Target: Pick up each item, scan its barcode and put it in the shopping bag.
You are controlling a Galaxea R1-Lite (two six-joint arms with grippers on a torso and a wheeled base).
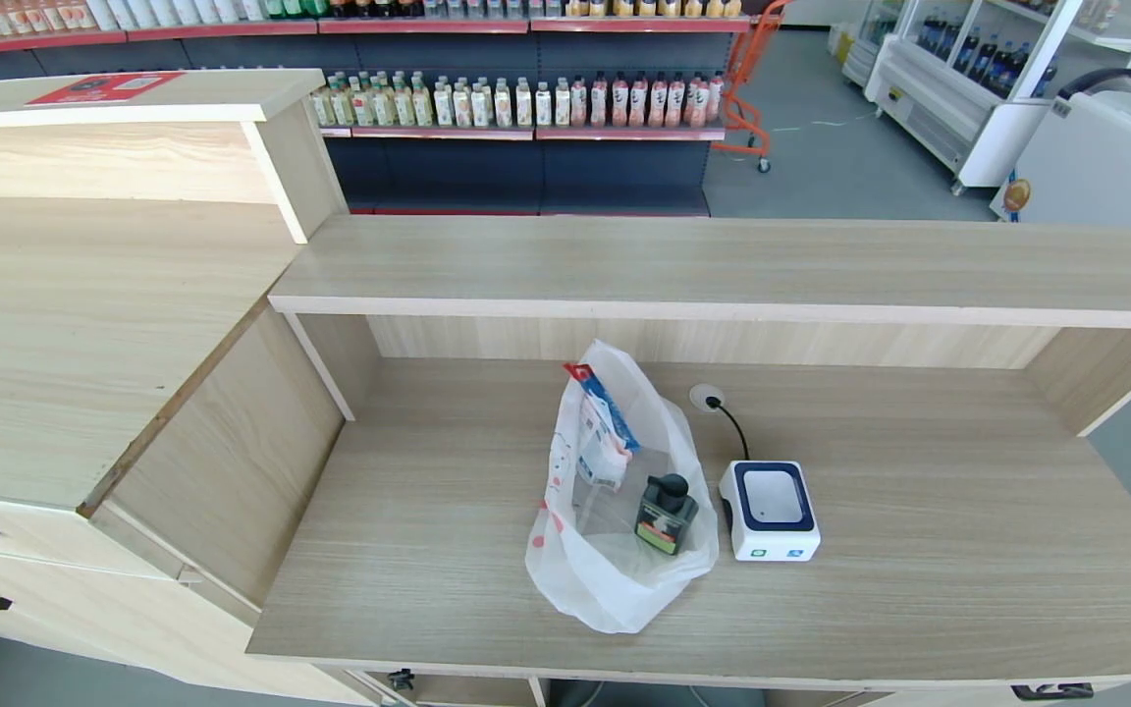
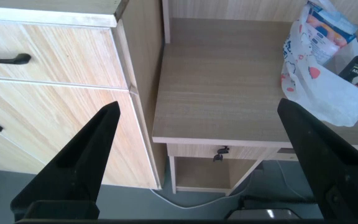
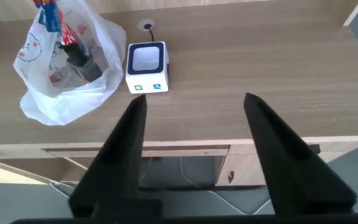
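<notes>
A white plastic shopping bag (image 1: 615, 550) lies open on the wooden counter (image 1: 919, 550). Inside it stand a dark bottle with a black cap (image 1: 667, 513) and a white, blue and red packet (image 1: 603, 432). Just right of the bag sits a white barcode scanner (image 1: 769, 509) with a dark-rimmed window and a black cable. My left gripper (image 2: 197, 155) is open and empty, held off the counter's near left corner; the bag (image 2: 322, 87) lies beyond it. My right gripper (image 3: 194, 143) is open and empty above the counter's near edge, with the scanner (image 3: 146, 67) and bag (image 3: 61, 81) farther off.
A raised wooden shelf (image 1: 723, 265) runs along the counter's back. A taller cabinet with drawers (image 1: 84, 373) stands to the left. Bare counter stretches right of the scanner. Store shelves of bottles (image 1: 526, 98) and freezers (image 1: 978, 88) stand in the room behind.
</notes>
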